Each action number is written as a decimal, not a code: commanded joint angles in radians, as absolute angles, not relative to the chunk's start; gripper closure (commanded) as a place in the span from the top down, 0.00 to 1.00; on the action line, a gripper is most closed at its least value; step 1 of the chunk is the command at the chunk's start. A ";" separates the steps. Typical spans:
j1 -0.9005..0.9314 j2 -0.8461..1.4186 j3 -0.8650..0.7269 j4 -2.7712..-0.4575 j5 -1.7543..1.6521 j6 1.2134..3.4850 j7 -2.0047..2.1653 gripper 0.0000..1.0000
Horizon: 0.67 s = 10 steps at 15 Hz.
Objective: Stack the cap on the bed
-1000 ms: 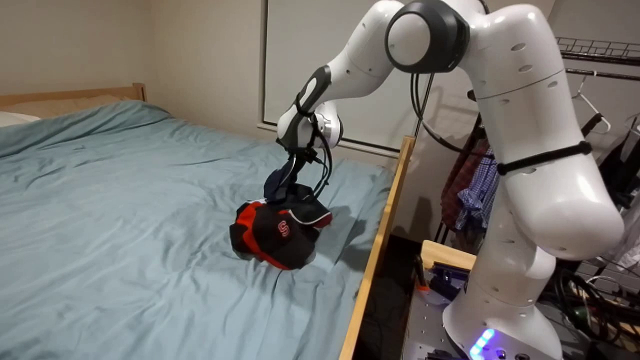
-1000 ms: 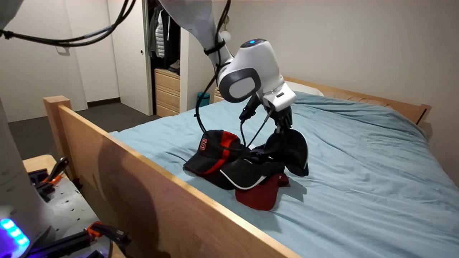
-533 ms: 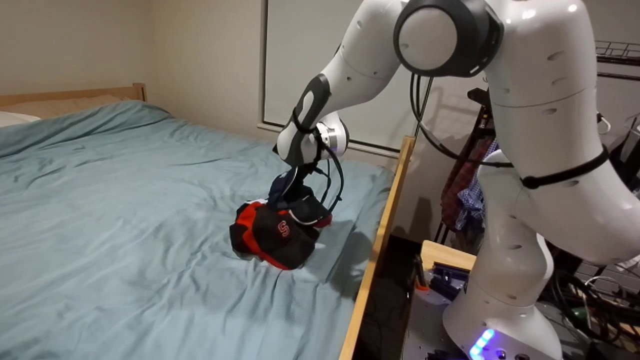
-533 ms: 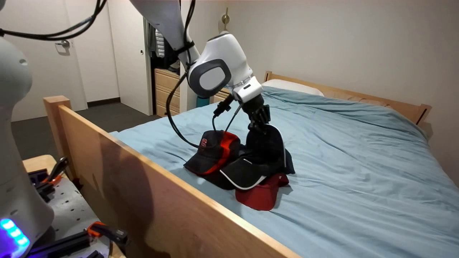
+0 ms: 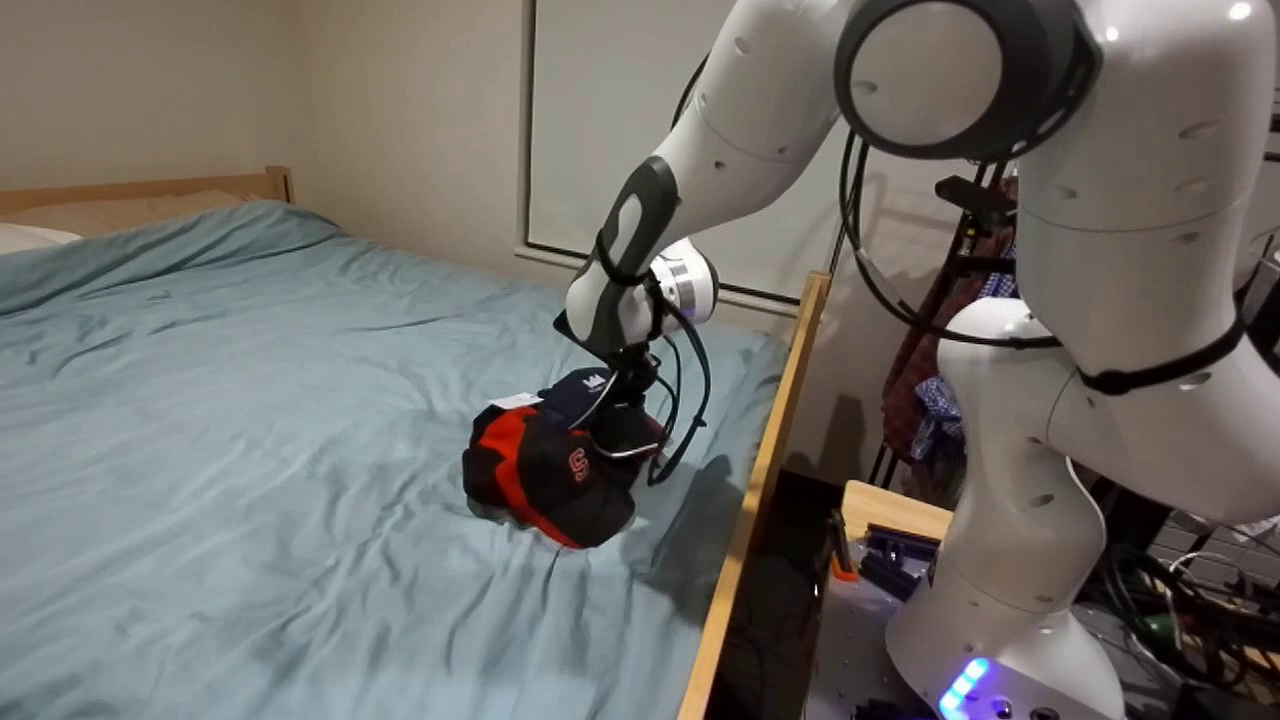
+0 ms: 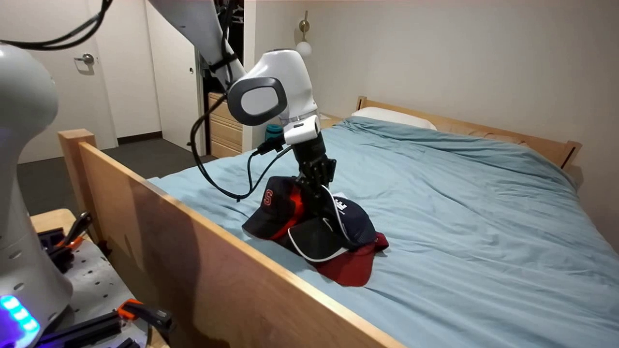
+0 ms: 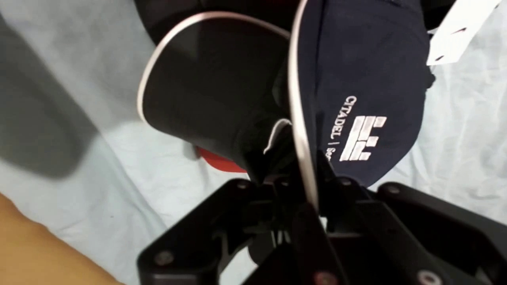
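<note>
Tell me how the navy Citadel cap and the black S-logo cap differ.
The navy Citadel cap bears white lettering; the black S-logo cap, a red stripe. The navy Citadel cap's brim stands up, gripped by the fingers; the black S-logo cap's slopes down, unheld. Both are curved-brim baseball caps.

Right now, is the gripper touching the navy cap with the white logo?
Touching. The wrist view shows it: the gripper is closed on the navy cap, pinching its white-edged brim from both sides.
</note>
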State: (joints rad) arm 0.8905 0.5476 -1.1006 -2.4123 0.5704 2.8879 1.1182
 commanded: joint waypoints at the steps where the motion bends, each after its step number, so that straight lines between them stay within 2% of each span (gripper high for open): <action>1: 0.900 0.483 -1.134 -2.472 0.469 2.791 1.270 0.05; 2: 0.845 0.408 -1.081 -2.472 0.448 2.777 1.248 0.05; 3: 0.817 0.381 -1.052 -2.472 0.436 2.781 1.254 0.32; 5: 0.720 0.306 -0.957 -2.468 0.419 2.809 1.210 0.39; 10: 0.399 0.148 -0.650 -2.477 0.364 2.765 1.137 0.73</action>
State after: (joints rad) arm 0.5865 0.2894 -0.8194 -2.4449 0.4048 2.8158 1.2105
